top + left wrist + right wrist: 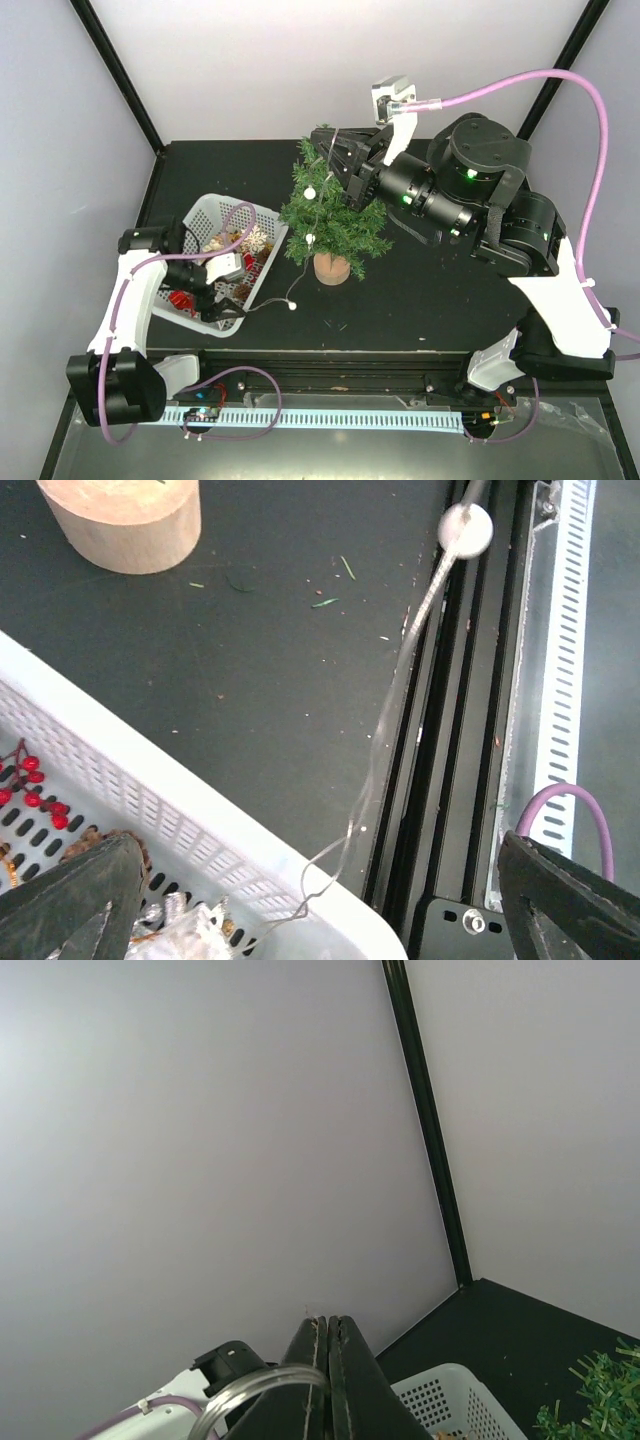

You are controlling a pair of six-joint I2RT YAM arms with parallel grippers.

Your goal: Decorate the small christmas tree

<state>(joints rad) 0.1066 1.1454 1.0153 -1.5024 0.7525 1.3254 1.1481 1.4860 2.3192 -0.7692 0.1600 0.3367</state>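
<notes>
Tree (335,220) is standing upright near the middle of the table (270,650), on its round wooden base (332,268). It is sitting just right of the basket (260,850) and is not touching it.

Right gripper (327,1322) is hovering at the treetop, on its far side, pointing left. Its fingers are pressing flat together, pinching a clear strand (385,715). In the right wrist view the strand is arcing up from the left into the closed tips.

From the top view, the strand is running down from that gripper across the front of the tree. Two white beads are showing against the needles. It is then trailing over the table in front of the base toward the basket.

A third bead (465,528) is showing between the tree's base and the basket. The strand is curling on toward the basket rim. Whether it is going inside, I cannot tell.

Left gripper (320,880) is hanging over the near right corner of the basket, fingers spread wide and grasping nothing.

Inside the basket, red berries (30,780) and a pine cone (95,842) are lying beneath the left finger, with something silvery beside them. A few loose needles are lying on the table near the base.
</notes>
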